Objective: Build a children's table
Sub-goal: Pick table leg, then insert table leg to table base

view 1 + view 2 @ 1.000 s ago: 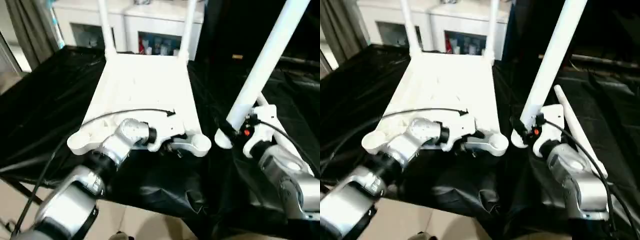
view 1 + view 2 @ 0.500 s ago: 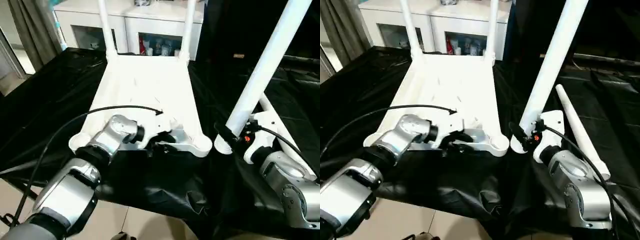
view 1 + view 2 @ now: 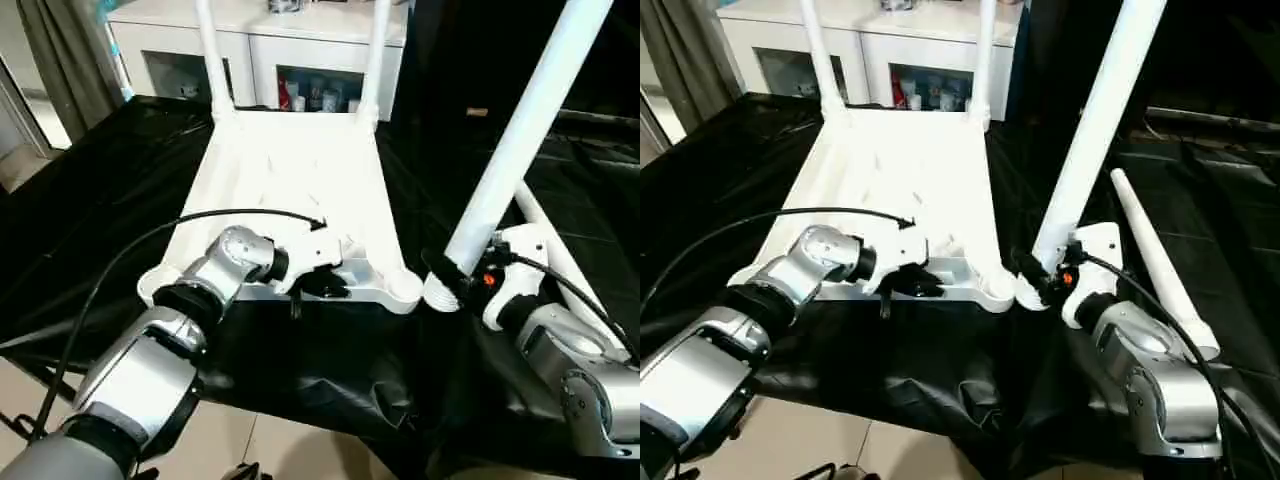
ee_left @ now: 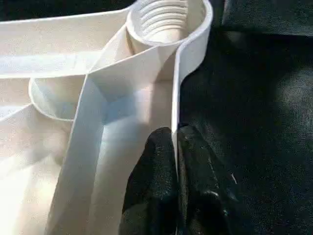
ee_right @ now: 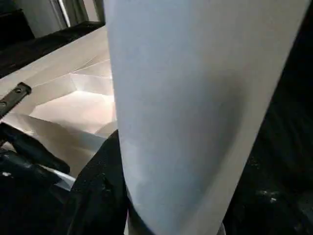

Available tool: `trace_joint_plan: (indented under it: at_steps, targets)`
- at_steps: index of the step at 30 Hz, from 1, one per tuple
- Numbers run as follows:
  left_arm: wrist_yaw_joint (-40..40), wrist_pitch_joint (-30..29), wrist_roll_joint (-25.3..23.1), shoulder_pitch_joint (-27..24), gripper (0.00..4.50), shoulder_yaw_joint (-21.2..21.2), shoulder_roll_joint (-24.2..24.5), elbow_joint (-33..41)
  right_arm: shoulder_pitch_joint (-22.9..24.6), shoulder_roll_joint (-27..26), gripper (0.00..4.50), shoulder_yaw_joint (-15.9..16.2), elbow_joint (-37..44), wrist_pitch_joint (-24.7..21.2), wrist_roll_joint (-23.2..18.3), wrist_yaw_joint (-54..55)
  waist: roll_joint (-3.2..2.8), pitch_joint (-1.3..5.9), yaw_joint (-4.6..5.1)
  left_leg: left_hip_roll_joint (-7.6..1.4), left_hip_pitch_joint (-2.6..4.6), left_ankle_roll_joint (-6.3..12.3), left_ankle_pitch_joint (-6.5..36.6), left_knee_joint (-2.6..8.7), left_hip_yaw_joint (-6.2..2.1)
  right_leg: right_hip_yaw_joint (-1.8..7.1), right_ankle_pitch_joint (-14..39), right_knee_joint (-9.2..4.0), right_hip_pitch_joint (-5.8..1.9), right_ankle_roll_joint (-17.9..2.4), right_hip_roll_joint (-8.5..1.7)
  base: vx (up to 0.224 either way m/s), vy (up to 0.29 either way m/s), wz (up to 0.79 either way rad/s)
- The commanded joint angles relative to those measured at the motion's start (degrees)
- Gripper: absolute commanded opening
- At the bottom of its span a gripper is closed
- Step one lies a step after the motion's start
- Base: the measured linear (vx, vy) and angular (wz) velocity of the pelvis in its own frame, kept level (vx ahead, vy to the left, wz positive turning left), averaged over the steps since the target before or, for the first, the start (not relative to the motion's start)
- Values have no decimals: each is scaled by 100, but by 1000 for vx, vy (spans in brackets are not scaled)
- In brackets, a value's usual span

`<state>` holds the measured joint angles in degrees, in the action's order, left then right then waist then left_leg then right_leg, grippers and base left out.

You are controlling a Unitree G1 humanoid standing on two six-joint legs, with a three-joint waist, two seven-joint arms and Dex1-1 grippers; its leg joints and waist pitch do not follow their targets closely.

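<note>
on the black cloth (image 3: 90, 210) your tabletop (image 3: 290, 180) lies underside up, two legs (image 3: 210, 60) standing at its far corners. your left wrist view gives what the head views hide: the left gripper (image 4: 176, 147) pinching the near rim, the threaded socket (image 4: 166, 19) just beyond. at 3 o'clock your right gripper (image 3: 445, 272) clamps a tilted leg (image 3: 520, 130); another leg (image 3: 1155, 265) lies behind it.

White tabletop (image 3: 290, 170), white legs (image 3: 520, 130), black cloth (image 3: 90, 200).
</note>
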<state>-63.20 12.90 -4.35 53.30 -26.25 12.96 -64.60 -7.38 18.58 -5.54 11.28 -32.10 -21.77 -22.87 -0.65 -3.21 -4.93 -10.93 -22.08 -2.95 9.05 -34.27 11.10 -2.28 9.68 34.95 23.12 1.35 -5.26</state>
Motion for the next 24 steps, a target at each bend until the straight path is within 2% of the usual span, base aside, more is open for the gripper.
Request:
trace_joint_plan:
  at_steps: [1,2,3,4,8,9,12,13,16,17,18,19,20,21,22,24]
  targets:
    - [-58,56,-113,98,8,-4,-13,-136,4,34,193,-12,243,-62,-27,-15,34,388,4,-153,143,-126,1990,455,-116,167,1880,-516,-216,-1068,-281,0,0,0]
    - [-65,69,-131,105,8,7,-19,-164,8,35,193,-15,250,-68,-29,-11,32,389,4,-158,144,-123,1977,457,-119,166,1845,-508,-217,-1083,-284,0,0,0]
    - [-63,74,-143,109,8,8,-20,-179,11,36,193,-18,255,-70,-31,-10,-11,386,3,-157,142,-112,1953,457,-121,168,1731,-500,-215,-1125,-280,0,0,0]
    - [-42,96,-195,123,8,-1,-17,-229,22,38,193,-26,268,-77,-43,-3,19,389,8,-154,143,-103,1965,452,-112,168,1706,-507,-221,-1143,-280,0,0,0]
    - [-50,117,-230,156,0,47,-8,-301,20,32,193,-36,269,-81,-65,5,18,380,1,-162,144,-95,1995,463,-117,167,1757,-509,-220,-1139,-282,0,0,0]
    - [-81,92,-213,165,0,92,0,-297,8,34,193,-32,259,-77,-61,2,35,371,2,-161,147,-101,2056,467,-119,164,1902,-519,-213,-1120,-287,0,0,0]
    - [-137,39,-187,168,0,140,10,-280,-9,36,193,-27,247,-75,-59,-1,32,365,10,-164,152,-117,2128,472,-124,167,2064,-540,-198,-1083,-293,0,0,0]
    - [-346,-155,-107,122,0,206,59,-156,-49,30,193,-29,230,-83,-78,-12,18,370,-1,-162,152,-124,2126,472,-127,167,2061,-537,-204,-1088,-298,0,0,0]
    - [-782,-700,11,-261,0,145,306,641,-97,67,193,-75,258,-167,-203,-105,10,366,14,-176,134,-123,2078,494,-130,168,1892,-506,-207,-1174,-291,0,0,0]
    - [-802,-731,21,-289,0,143,321,700,-99,71,193,-78,262,-174,-212,-113,5,375,9,-192,138,-130,2073,498,-141,168,1812,-480,-225,-1217,-302,0,0,0]
    - [-829,-1302,247,-708,0,199,444,1636,-95,159,193,-102,330,-296,-369,-284,-3,377,13,-181,138,-115,2051,492,-127,171,1764,-488,-209,-1237,-293,0,0,0]
    - [-763,-1646,341,-913,0,238,485,2106,-91,210,193,-109,368,-363,-455,-384,8,392,11,-239,126,-95,1937,508,-153,175,1427,-407,-274,-1365,-324,0,0,0]
    - [-725,-1815,382,-1010,0,261,500,2330,-88,236,193,-112,387,-397,-498,-433,-14,406,13,-228,138,-37,1795,478,-117,177,1200,-401,-244,-1431,-295,0,0,0]
    - [-613,-2105,396,-1245,0,280,561,2838,-99,291,193,-121,417,-457,-594,-551,-16,403,21,-213,139,-3,1733,462,-97,180,1102,-401,-221,-1465,-271,0,0,0]
    - [-594,-2140,391,-1288,0,278,576,2930,-104,300,193,-122,420,-465,-611,-572,1,404,6,-214,135,14,1683,459,-95,178,1057,-402,-231,-1474,-274,0,0,0]
    - [-553,-2199,367,-1402,0,269,621,3161,-119,322,193,-128,426,-482,-653,-624,-10,389,-2,-200,132,12,1726,465,-86,172,1264,-430,-220,-1397,-268,0,0,0]
